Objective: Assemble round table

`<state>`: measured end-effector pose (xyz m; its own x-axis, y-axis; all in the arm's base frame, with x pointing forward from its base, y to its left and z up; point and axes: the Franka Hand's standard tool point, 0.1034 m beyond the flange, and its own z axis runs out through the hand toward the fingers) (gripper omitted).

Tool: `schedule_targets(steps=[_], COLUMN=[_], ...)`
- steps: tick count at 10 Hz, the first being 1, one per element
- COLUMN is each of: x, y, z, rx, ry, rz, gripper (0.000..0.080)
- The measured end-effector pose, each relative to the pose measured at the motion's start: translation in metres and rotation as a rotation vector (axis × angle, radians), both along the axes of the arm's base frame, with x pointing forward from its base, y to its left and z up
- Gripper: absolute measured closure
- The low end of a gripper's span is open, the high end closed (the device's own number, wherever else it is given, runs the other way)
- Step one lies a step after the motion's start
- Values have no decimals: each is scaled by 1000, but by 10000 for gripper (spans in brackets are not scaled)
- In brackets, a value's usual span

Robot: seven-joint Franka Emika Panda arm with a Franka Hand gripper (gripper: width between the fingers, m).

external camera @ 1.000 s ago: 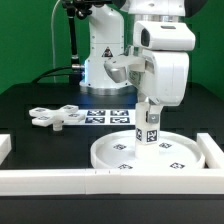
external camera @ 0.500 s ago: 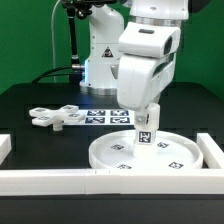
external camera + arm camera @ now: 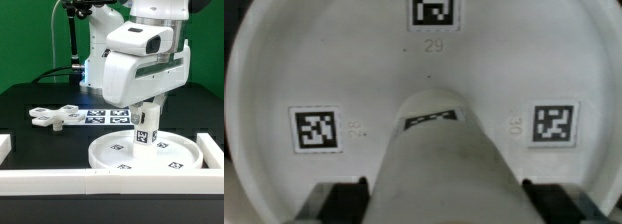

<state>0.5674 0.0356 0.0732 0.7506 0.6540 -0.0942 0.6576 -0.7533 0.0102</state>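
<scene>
I am seeing the gripper [image 3: 147,110] holding the short leg [image 3: 146,131] from above, in the centre right of the exterior view. The leg is standing upright over the middle of the round disc [image 3: 175,155], its lower end meeting the disc's face; I cannot tell whether it is seated. In the wrist view the dark fingers [image 3: 345,200] are pressing against both sides of the leg [image 3: 445,150], narrowed to its width, with the tagged disc [image 3: 331,70] lying beyond. The cross base [image 3: 55,116] is standing on its short stem on the black counter [image 3: 40,138] at the exterior view's left, beside the marker board [image 3: 105,116]. White border rails [image 3: 90,180] are framing the disc.
</scene>
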Motion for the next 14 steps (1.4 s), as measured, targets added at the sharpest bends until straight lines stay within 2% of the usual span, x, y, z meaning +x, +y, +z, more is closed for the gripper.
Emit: schedule_targets(steps=[4,11,14], x=[-3,-3,-14], y=[1,3,1], z=[-2,-1,-2], rx=[39,23,69], ry=[-7,-19,-22], rz=[-504,-979,-1359], gripper=[390,390,390])
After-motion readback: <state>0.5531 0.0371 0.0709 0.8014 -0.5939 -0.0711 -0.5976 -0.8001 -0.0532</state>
